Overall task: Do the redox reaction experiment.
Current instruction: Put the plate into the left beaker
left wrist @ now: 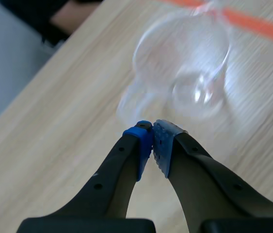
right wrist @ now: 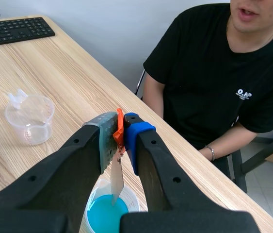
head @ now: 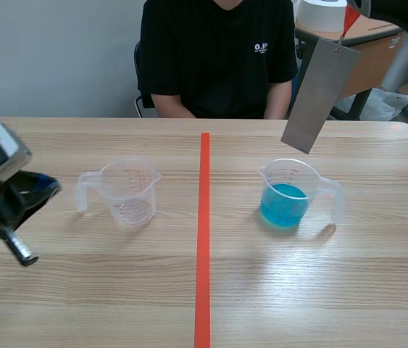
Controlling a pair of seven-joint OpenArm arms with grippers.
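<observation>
Item 1, landmark: measuring cup of blue liquid, clear plastic with printed scale and side handle, upright on the tabletop, roughly a third full. Item 2: metal strip, flat, grey, long and rectangular, hanging tilted over the landmark cup. Its lower end is just above the cup's mouth and clear of the liquid, and its upper end carries an orange-red tab. Item 3: right claw, raised high above and behind the landmark cup, fingers pressed together on the tab so that the strip dangles beneath them. One pad is grey-green, the other blue. Item 4: empty measuring cup, same pattern as the landmark, upright, well apart from it across the orange-red tape line, which runs between the two cups. Item 5: left claw, low over the tabletop, farther from the landmark cup than the empty cup is and near that cup's handle side. Its blue pads are closed against each other with nothing between them, and they do not touch the empty cup. Item 6: person in a black T-shirt, seated across the tabletop beyond the landmark cup. Item 7: black keyboard, on the tabletop far beyond the empty cup from the landmark.
</observation>
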